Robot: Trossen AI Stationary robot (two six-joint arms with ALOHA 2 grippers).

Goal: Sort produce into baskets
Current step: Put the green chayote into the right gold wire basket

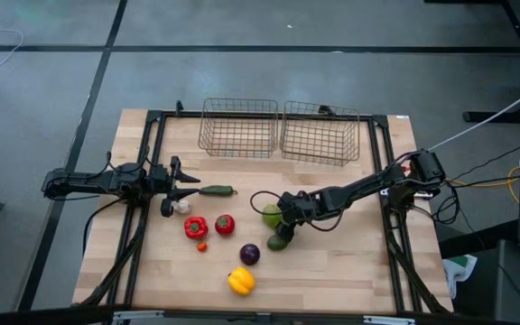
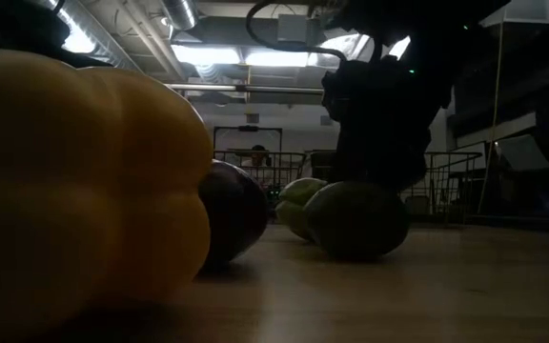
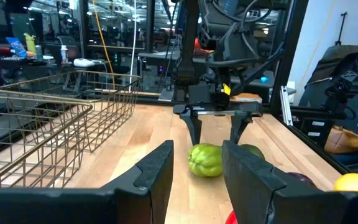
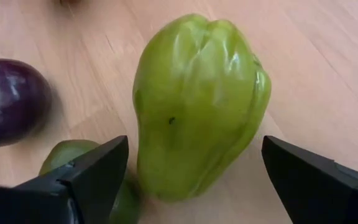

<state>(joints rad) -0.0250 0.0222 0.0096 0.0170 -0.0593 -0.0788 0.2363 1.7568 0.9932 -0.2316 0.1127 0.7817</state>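
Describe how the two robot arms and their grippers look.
Both arms are dark, slim and jointed, with black cables trailing along them. The left gripper and right gripper each have two black fingers; the right's fingers are flat and wedge-shaped, tapering to a point. A yellow tag sits above them.

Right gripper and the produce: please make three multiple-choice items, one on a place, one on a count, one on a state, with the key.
1. Where is the right gripper?
A. over a basket
B. at the light green piece
C. at the yellow pepper

2. How many baskets stand on the table?
A. one
B. two
C. three

3. How are the right gripper's jaws?
A. open
B. shut on the tomato
C. shut on nothing

Key:
1 B, the right wrist view shows the green piece between its fingers.
2 B, the left basket and right basket stand side by side.
3 A, the fingers stand wide apart, clear of the piece.
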